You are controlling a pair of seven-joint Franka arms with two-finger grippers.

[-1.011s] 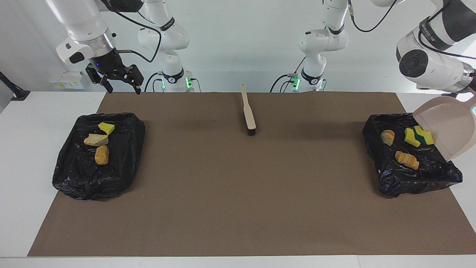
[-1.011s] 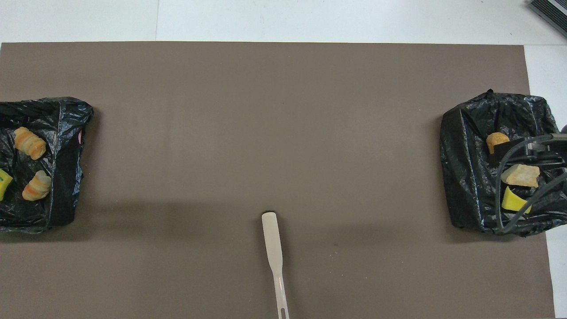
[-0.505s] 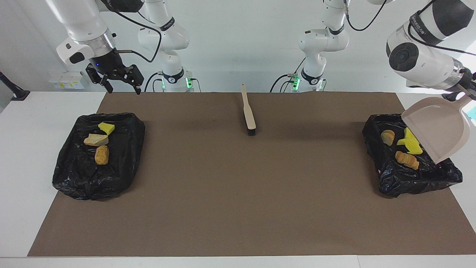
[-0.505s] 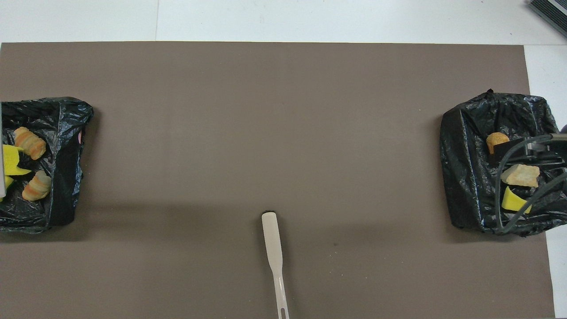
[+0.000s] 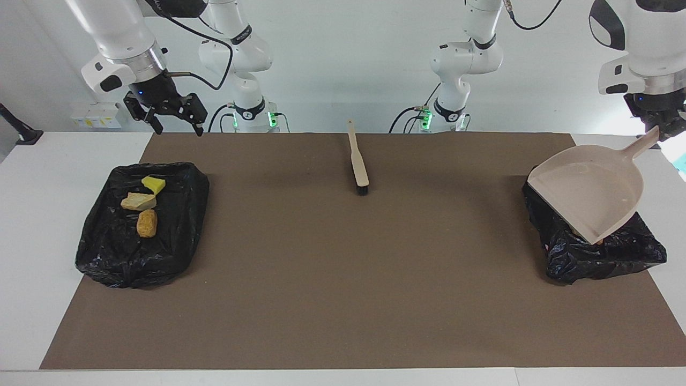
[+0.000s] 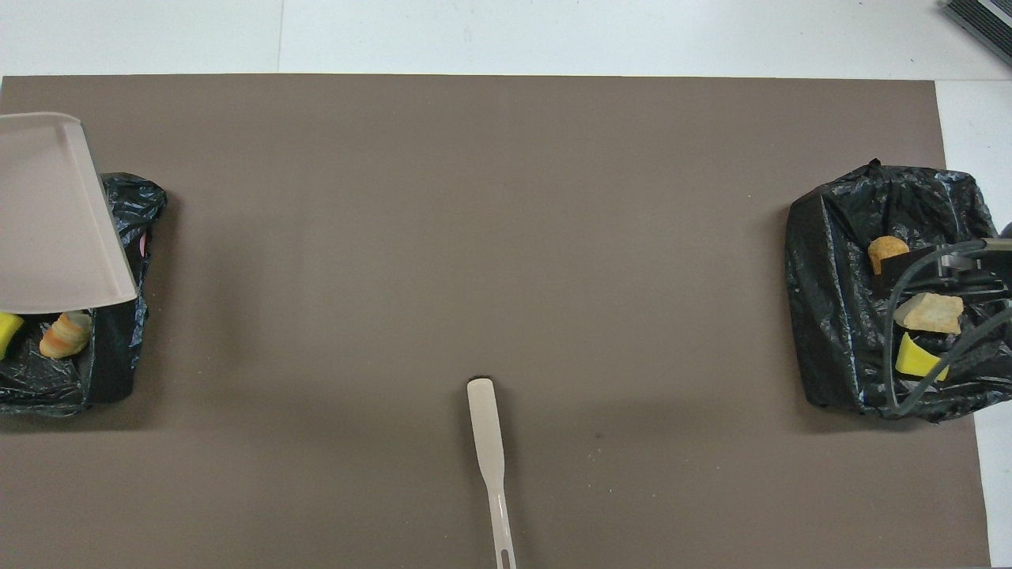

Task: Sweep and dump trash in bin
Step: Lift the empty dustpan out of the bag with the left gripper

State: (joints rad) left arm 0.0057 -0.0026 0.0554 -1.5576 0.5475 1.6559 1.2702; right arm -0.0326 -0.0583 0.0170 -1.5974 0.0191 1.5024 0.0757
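Trash binned; left gripper clamps dustpan handle over bin, watch snagging liner; right gripper waits, fingers spread.

Beige dustpan; beige brush, black bristles; black bins; yellow, tan, orange trash; brown mat.

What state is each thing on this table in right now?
Dustpan: empty, held up over a bin.
Left hand: shut on the dustpan's handle.
Right hand: open, waiting.
Brush: lying flat, untouched.
Bin under dustpan: holds trash.
Other bin: holds three trash pieces.
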